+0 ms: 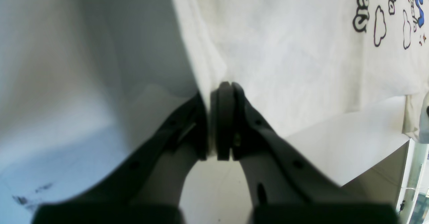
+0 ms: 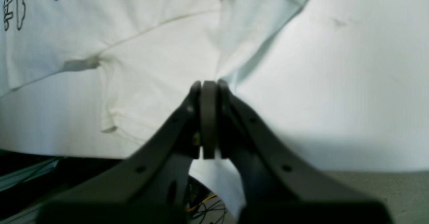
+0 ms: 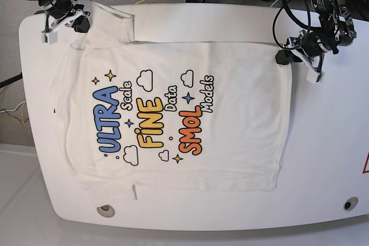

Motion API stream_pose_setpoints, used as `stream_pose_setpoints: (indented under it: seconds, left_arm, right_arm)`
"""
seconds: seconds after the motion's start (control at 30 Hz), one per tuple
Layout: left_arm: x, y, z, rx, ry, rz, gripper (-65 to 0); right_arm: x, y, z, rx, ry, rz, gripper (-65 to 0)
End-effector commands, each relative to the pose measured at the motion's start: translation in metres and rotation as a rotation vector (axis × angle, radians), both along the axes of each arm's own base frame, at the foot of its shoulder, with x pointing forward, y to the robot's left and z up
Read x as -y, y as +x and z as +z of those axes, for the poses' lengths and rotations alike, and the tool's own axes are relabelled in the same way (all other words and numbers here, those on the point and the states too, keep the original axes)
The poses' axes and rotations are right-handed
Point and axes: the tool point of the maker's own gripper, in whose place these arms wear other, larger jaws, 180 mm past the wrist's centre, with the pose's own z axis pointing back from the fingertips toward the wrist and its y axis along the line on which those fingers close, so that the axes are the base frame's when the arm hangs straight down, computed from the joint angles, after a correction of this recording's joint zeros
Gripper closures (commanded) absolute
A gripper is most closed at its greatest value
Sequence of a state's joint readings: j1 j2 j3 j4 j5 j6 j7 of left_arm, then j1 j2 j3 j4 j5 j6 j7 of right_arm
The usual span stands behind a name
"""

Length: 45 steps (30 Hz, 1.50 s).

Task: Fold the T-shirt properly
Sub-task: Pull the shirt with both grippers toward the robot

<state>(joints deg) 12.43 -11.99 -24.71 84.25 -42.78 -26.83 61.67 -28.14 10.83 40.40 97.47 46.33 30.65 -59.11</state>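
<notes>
**Both grippers pinched on the T-shirt's far corners**

Jaws on both arms are pressed together with white cloth caught between the pads. In its wrist view the left gripper [image 1: 221,123] clamps a fabric edge of the T-shirt [image 1: 288,43], and the cloth rises from the pinch in a taut fold, with part of the cloud and letter print visible at the upper right. The right gripper [image 2: 209,116] likewise nips an edge of the T-shirt [image 2: 150,56], beside a hemmed flap that folds back from the pinch.

From above, the left gripper [image 3: 285,57] sits at the shirt's far corner on the view's right, and the right gripper [image 3: 79,22] at the far corner on the view's left. Between them the T-shirt [image 3: 242,113] lies print-up on the white table [image 3: 328,142], mostly flat, with a sleeve sticking out at the far left. "ULTRA Scale FINE Data SMOL Models" reads slantwise in blue, yellow and orange among clouds and stars.
</notes>
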Motion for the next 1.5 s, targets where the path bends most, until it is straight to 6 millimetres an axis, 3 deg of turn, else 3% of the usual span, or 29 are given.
stream_pose_setpoints:
  seconds: [0.0, 0.3, 0.63, 1.0, 1.47]
  left_arm:
    - [-0.017, -0.042, -0.026, -0.197, 0.113, -0.046, -3.1]
    - [-0.017, -0.053, -0.027, -0.220, 0.119, -0.055, -3.1]
    - [-0.008, -0.054, -0.011, -0.173, 0.146, -0.087, -3.1]
    - [-0.017, -0.031, 0.009, -0.109, 0.177, -0.070, -3.1]
    - [-0.027, -0.011, 0.021, -0.058, 0.189, -0.041, -3.1]
  right_arm:
    - [0.002, 0.001, 0.009, 0.032, -0.019, 0.030, 0.0]
    - [0.001, -0.009, 0.005, 0.010, -0.018, 0.038, 0.0]
    - [0.001, -0.019, 0.003, -0.013, -0.019, 0.040, 0.0]
    - [-0.010, 0.014, 0.051, 0.136, -0.109, 0.126, 0.0]
    - [-0.011, 0.027, 0.060, 0.179, -0.118, 0.131, 0.0]
